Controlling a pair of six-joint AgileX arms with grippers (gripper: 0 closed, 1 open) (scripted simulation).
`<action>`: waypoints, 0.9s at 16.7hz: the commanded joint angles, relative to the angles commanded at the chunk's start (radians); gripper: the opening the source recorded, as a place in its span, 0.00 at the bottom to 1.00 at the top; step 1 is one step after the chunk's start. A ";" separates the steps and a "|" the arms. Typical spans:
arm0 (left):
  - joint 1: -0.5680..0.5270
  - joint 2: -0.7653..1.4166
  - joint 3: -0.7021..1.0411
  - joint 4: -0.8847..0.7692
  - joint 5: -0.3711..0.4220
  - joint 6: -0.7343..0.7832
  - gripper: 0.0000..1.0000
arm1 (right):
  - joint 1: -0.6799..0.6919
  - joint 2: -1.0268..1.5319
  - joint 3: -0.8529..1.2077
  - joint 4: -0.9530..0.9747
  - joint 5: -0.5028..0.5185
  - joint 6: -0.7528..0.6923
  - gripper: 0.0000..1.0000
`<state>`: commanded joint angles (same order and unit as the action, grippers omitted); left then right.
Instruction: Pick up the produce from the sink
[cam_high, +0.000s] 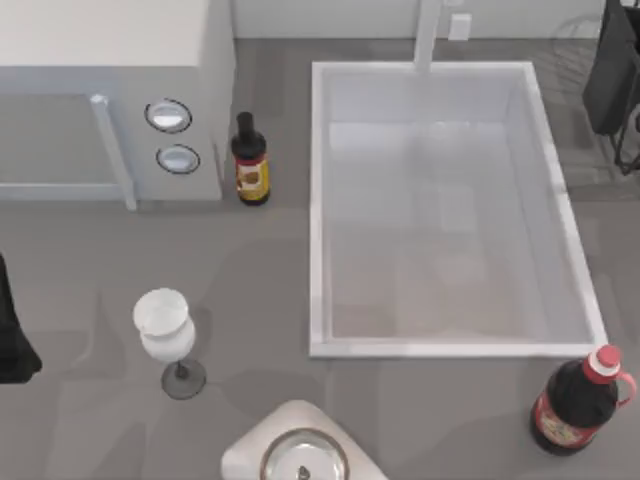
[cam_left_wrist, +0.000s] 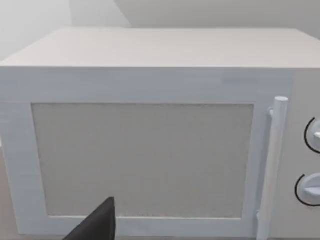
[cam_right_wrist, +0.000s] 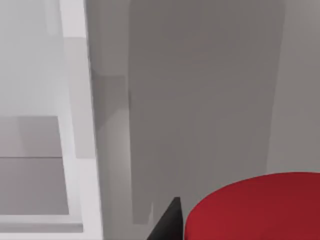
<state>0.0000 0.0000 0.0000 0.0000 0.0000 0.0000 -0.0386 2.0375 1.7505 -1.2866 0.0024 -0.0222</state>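
Observation:
The sink (cam_high: 318, 200) is a large white basin right of the table's middle, with its faucet post (cam_high: 428, 30) at the far rim; its pale floor lies bare. My right gripper (cam_high: 612, 70) is out of the top view. In the right wrist view the bright-red produce (cam_right_wrist: 255, 207) sits close against a dark finger (cam_right_wrist: 167, 225), lifted over grey tabletop beside the sink wall (cam_right_wrist: 75, 100). My left arm (cam_high: 12, 340) is parked at the left edge, facing the white box.
A white microwave-like box (cam_high: 110, 90) with two dials stands at the far left. A dark bottle (cam_high: 250, 160) stands between it and the sink. A wine glass (cam_high: 165, 325), a pale round appliance (cam_high: 300, 450) and a red-capped bottle (cam_high: 580, 395) stand near the front.

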 joint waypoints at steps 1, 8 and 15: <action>0.000 0.000 0.000 0.000 0.000 0.000 1.00 | 0.000 0.004 -0.048 0.060 0.000 0.000 0.00; 0.000 0.000 0.000 0.000 0.000 0.000 1.00 | 0.000 0.023 -0.227 0.253 -0.001 0.001 0.00; 0.000 0.000 0.000 0.000 0.000 0.000 1.00 | 0.000 0.023 -0.227 0.253 -0.001 0.001 0.38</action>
<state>0.0000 0.0000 0.0000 0.0000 0.0000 0.0000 -0.0389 2.0605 1.5236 -1.0339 0.0019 -0.0214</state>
